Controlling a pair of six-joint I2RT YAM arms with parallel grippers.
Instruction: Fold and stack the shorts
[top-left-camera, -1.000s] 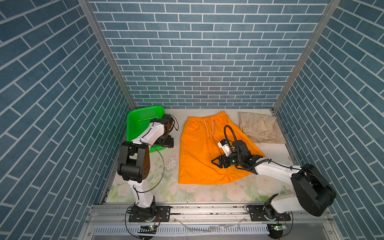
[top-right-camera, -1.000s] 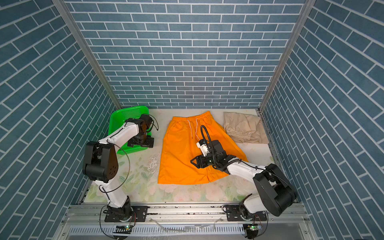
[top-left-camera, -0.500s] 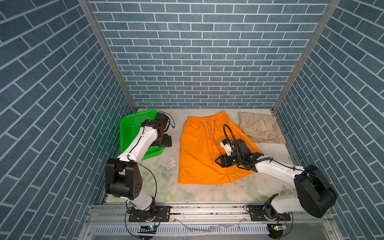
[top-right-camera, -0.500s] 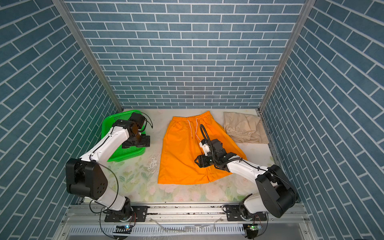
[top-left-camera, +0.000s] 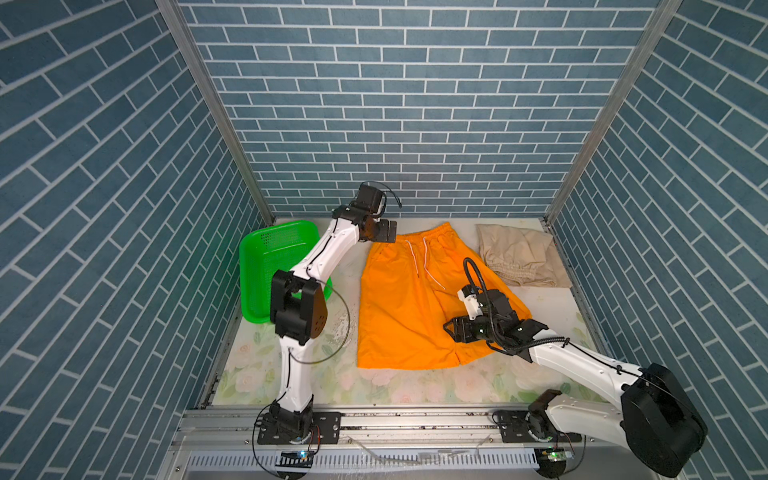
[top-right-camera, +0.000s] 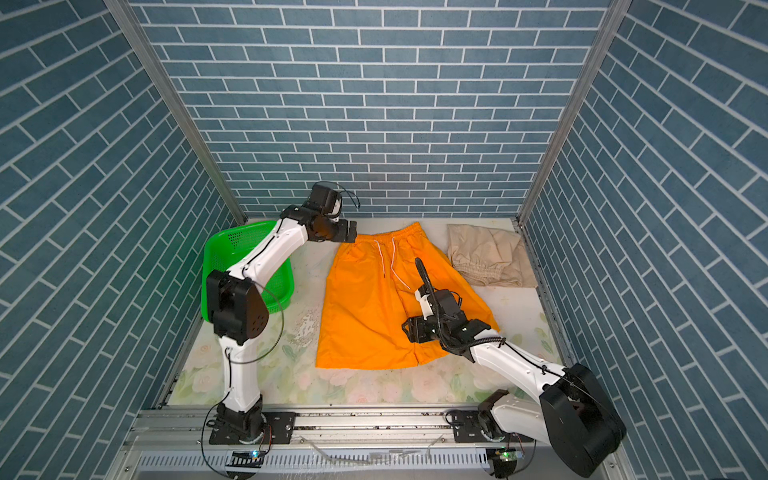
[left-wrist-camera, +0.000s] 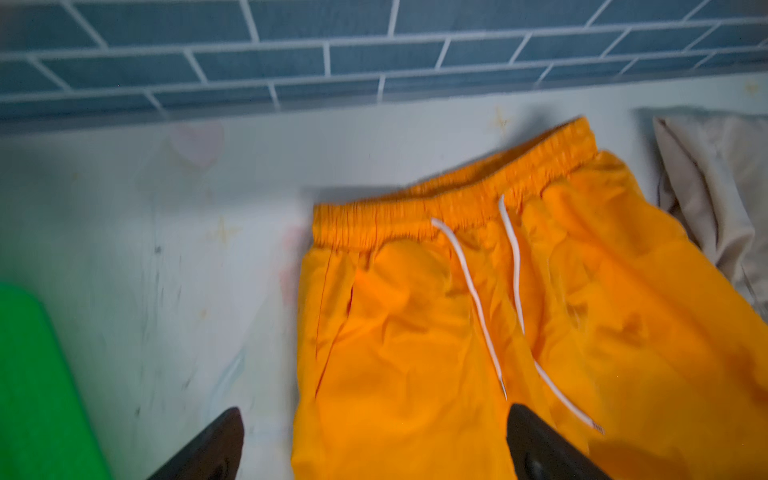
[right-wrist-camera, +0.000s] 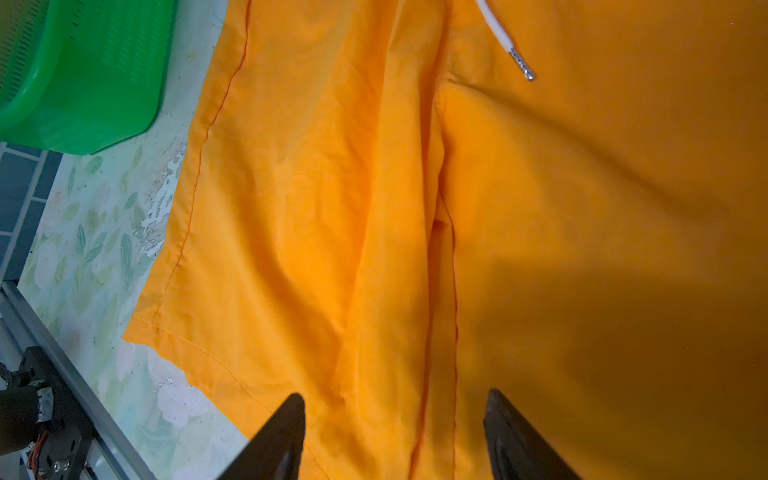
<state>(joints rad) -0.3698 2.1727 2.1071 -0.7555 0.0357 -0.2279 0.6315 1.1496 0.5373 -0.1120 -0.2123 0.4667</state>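
Left wrist view shows you the orange shorts (left-wrist-camera: 457, 332) flat and unfolded, beige shorts (top-left-camera: 519, 255) rumpled at their two o'clock, nothing stacked, left gripper (left-wrist-camera: 374, 411) gaping, empty.

A robot lab cell (hardly a home): brick-print wall panels (top-left-camera: 395, 104), aluminium base rail (top-left-camera: 415, 419), floral mat (top-left-camera: 415, 386).

A green perforated plastic basket (top-left-camera: 259, 266) sits on the left side of the desk (top-left-camera: 395, 384), close against the side wall. The desk wears a pale cover printed with faded flowers and leaves. Near the basket's front corner the print is scuffed away in a flaky white patch (top-right-camera: 306, 328). Blue brick-pattern walls (top-left-camera: 395, 104) close in three sides, joined by bare metal corner posts (top-left-camera: 217, 112). A metal rail (top-left-camera: 415, 419) runs along the front edge.
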